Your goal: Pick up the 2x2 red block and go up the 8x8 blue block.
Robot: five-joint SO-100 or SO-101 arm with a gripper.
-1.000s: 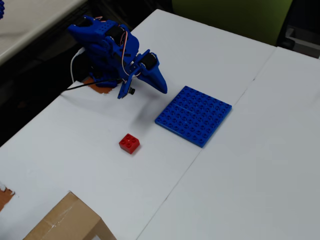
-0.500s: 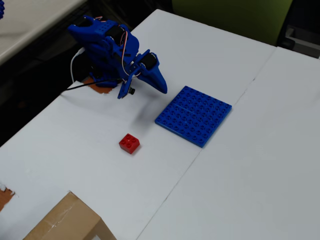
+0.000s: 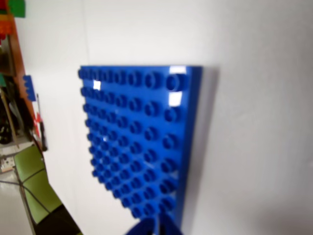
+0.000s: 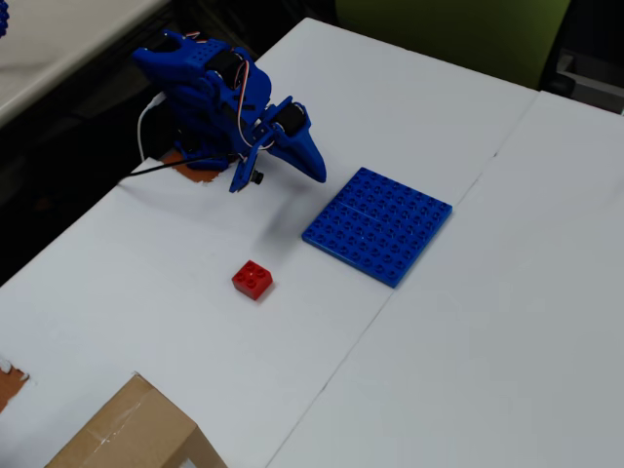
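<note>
Hand point(image 4: 314, 168) closed, empty, raised near arm base. 2x2 red block point(image 4: 253, 280) on white table point(image 4: 468, 331), well apart from 8x8 blue block point(image 4: 377, 225). No readable writing.

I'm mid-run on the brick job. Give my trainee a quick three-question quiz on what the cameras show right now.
1. True or false: the small red plastic brick already sits on the large flat blue studded baseplate.
2. In the overhead view, the gripper is: A) clamped on the red brick, B) raised near the arm's base, holding nothing, C) pressing on the baseplate.
3. What brown object shows at the bottom edge of the overhead view?

Key: 1 false, it lies on the white table, apart from the plate. 2 B. 3 A cardboard box.
</note>
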